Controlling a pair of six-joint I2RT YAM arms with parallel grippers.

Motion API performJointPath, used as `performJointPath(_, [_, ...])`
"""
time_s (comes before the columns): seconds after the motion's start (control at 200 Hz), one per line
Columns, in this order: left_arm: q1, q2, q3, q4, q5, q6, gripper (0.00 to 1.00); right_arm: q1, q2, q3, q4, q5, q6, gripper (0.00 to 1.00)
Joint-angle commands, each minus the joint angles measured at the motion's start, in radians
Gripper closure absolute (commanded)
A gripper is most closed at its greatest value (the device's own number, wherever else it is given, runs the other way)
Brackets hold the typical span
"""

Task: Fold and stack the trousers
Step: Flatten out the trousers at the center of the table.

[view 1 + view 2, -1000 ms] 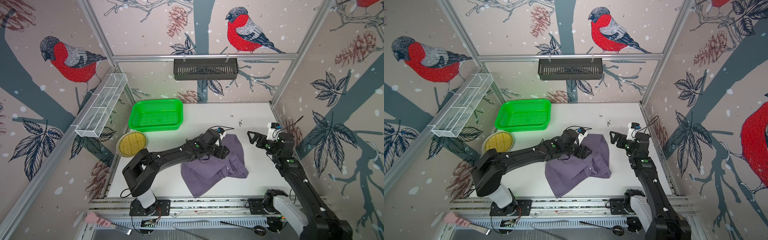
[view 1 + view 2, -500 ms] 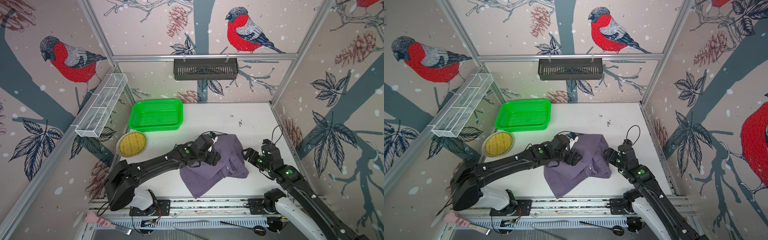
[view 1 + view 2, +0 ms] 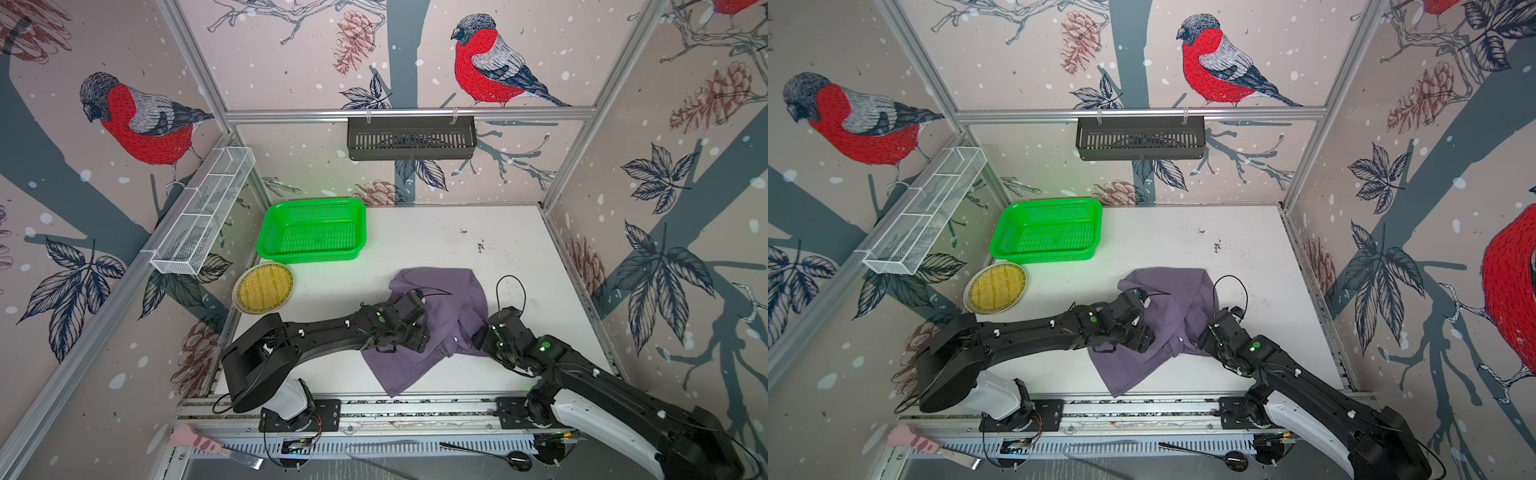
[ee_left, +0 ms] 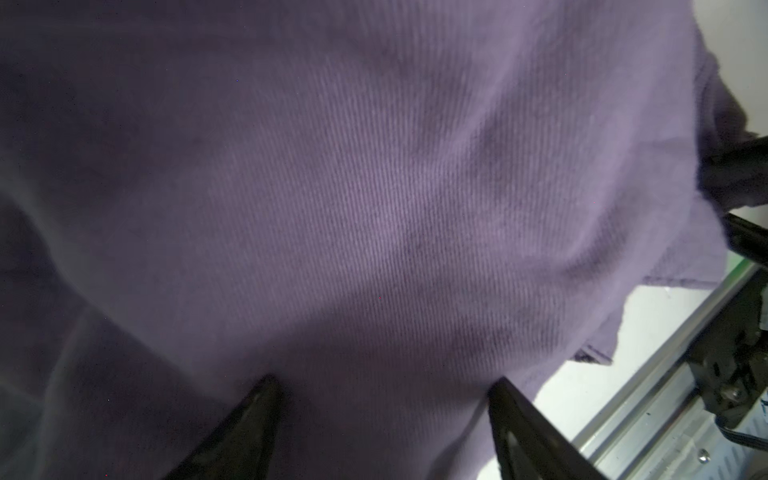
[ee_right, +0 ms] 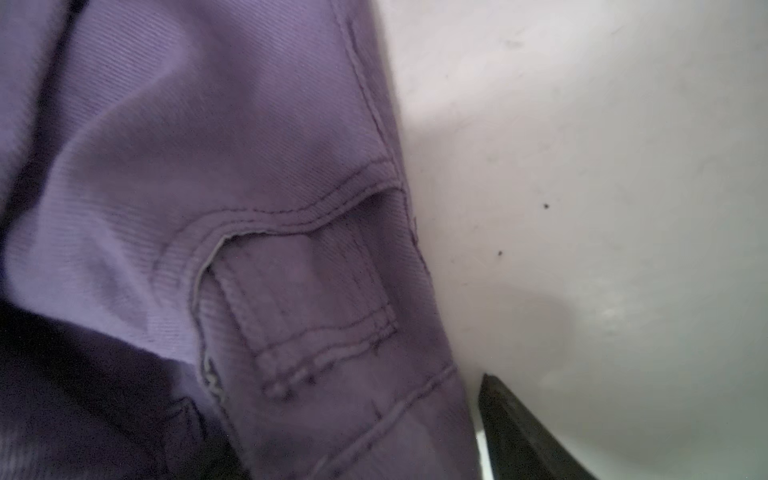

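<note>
Purple-grey cotton trousers [image 3: 457,299], lower centre: my right gripper [image 3: 478,338] has just reached their edge, grip unclear; left gripper [image 4: 384,384], jaws apart, rests on them, so folding can begin.

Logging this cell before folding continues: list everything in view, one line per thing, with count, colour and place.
dusty purple-grey cotton trousers: 1, purple-grey, crumpled on the table's near middle
green plastic mesh basket: 1, bright green, table's far left
round yellow disc with pale rim: 1, yellow, left table edge, nearer than the basket
white wire-mesh shelf: 1, white, left wall
black slotted basket: 1, black, hung on rear rail
white table: 1, white, some dark specks
pink-handled tool: 1, pink and metal, front ledge, left
black spoon: 1, black, front ledge, right
left hand: 1, black, open, on the trousers
right hand: 1, black, at the trousers' right edge; grip unclear
</note>
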Motion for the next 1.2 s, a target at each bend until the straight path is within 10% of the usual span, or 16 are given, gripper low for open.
performJointPath(0.0, [-0.002, 0.036, -0.001, 0.014, 0.007, 0.026, 0.29, -0.004, 0.018, -0.008, 0.078, 0.058, -0.015, 0.42])
performJointPath(0.12, [-0.002, 0.065, 0.027, -0.049, -0.036, 0.03, 0.54, -0.024, 0.007, -0.013, 0.097, 0.083, -0.036, 0.74])
performJointPath(0.35, [0.002, -0.008, 0.062, -0.144, -0.18, 0.0, 1.0, -0.088, -0.005, 0.02, 0.072, 0.121, -0.102, 0.95])
performJointPath(0.705, [0.126, -0.196, 0.113, -0.315, -0.325, 0.061, 1.0, -0.379, -0.05, 0.181, 0.001, 0.185, -0.347, 0.96])
performJointPath(1.196, [0.577, -0.502, 0.312, -0.458, -0.492, 0.247, 1.0, -0.654, 0.209, 0.745, 0.13, 0.181, -0.866, 0.96])
